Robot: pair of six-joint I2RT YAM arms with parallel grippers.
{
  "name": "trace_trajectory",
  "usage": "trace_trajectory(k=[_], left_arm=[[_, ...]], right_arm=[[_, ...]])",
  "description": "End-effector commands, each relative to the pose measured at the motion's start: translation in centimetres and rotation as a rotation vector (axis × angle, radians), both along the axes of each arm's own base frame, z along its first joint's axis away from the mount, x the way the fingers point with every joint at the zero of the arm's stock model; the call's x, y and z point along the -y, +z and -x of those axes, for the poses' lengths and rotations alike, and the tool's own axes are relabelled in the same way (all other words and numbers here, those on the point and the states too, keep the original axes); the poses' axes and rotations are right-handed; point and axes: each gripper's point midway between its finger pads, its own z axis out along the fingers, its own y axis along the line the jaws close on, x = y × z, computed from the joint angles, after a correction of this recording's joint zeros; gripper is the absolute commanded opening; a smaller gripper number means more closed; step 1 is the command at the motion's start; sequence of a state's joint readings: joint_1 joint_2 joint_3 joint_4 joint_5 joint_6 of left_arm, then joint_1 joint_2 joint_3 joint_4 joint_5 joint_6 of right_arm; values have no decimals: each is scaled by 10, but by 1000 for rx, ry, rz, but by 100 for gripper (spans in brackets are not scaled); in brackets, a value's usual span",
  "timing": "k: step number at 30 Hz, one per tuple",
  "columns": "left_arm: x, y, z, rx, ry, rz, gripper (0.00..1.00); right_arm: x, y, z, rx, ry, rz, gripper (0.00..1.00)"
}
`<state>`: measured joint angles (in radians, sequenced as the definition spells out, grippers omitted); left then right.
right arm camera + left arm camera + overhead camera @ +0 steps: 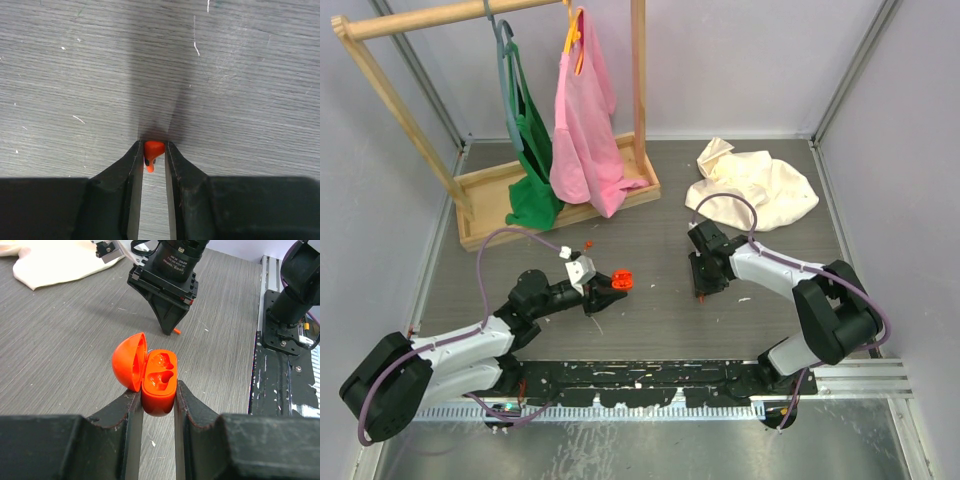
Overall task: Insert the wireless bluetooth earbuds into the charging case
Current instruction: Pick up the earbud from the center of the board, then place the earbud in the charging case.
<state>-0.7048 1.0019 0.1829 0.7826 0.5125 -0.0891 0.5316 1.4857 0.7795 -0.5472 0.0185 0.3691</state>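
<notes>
My left gripper (612, 284) is shut on the base of an open orange-red charging case (159, 382). It holds the case upright, with the lid (129, 360) hinged to the left and both sockets empty. My right gripper (153, 148) points down at the table, shut on a tiny red earbud (153, 150) whose stem pokes out between the jaws. In the top view the right gripper (701, 290) stands apart from the case (621, 280), to its right. The left wrist view shows it (168, 329) beyond the case, and the earbud (176, 331) at its tip. A second tiny red bit (588, 244) lies behind the left gripper.
A wooden clothes rack (560, 200) with a green and a pink garment stands at the back left. A cream cloth (752, 188) lies at the back right. A metal rail (650, 378) runs along the near edge. A small white fleck (745, 298) lies near the right arm.
</notes>
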Motion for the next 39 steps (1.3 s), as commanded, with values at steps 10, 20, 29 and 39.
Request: trace_trajectory(k=[10,20,29,39], left_arm=[[-1,28,-8,88,36,60,0],[-6,37,-10,114,68,98,0],[-11,40,-10,134,88,103,0],[-11,41,-9,140,84,107,0]], right_arm=[[-31,61,-21,244,30,-113,20],[-88,149,-24,575,135,-289,20],[-128,212,-3,838,229,-517,19],[-157,241,24,1004,307,-706,18]])
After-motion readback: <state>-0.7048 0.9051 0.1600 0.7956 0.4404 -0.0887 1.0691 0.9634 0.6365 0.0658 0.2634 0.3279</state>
